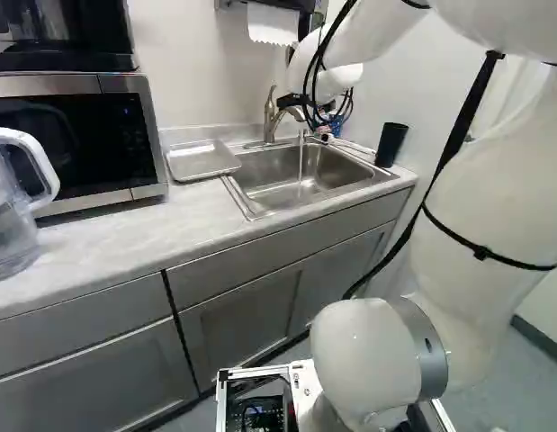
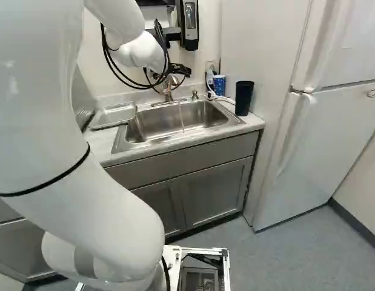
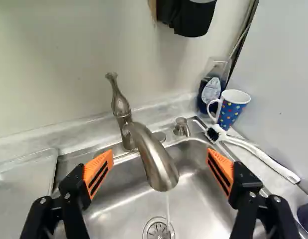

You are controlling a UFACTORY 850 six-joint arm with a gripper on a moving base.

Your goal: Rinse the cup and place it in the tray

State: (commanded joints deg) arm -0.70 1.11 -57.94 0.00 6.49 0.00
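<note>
My gripper (image 2: 173, 75) is above the back of the sink (image 2: 186, 124) in the right base view. In the wrist view the gripper (image 3: 158, 172) stands wide open, the faucet (image 3: 153, 158) between its fingers but nothing gripped. Water runs from the spout toward the drain. A blue mug with coloured dots (image 3: 231, 115) stands upright on the counter at the sink's back corner, handle toward the faucet. Farther forward on that side is a tall black cup (image 2: 243, 98). On the sink's other side lies the shallow metal tray (image 1: 202, 162), with nothing on it.
A white-handled brush (image 3: 260, 159) lies beside the sink, below the mug. Behind the mug stands a soap bottle (image 3: 212, 88). A microwave (image 1: 76, 135) and a clear pitcher (image 1: 15, 216) are left of the tray; a fridge (image 2: 332, 133) stands at the right. Dispensers hang above.
</note>
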